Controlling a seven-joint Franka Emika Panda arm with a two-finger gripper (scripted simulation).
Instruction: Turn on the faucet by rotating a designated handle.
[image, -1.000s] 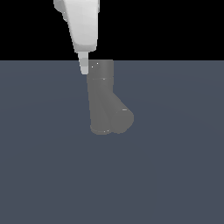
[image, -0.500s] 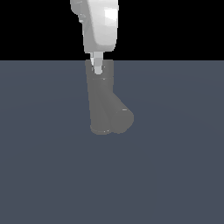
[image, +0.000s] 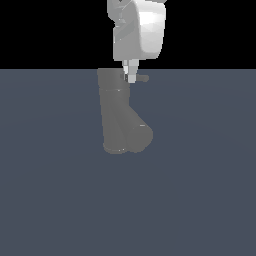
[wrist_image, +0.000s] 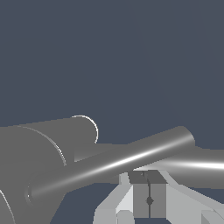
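The grey faucet (image: 120, 112) stands upright on the dark blue-grey table (image: 200, 200), its thick spout angling down toward the exterior view's right, and its thin handle (image: 142, 78) projects sideways from the top toward that same side. The white end effector (image: 131, 76) hangs over the faucet's top, its fingertips right at the handle where the rod leaves the body. In the wrist view the fingers (wrist_image: 148, 192) sit pressed together just beside the rod, not gripping it.
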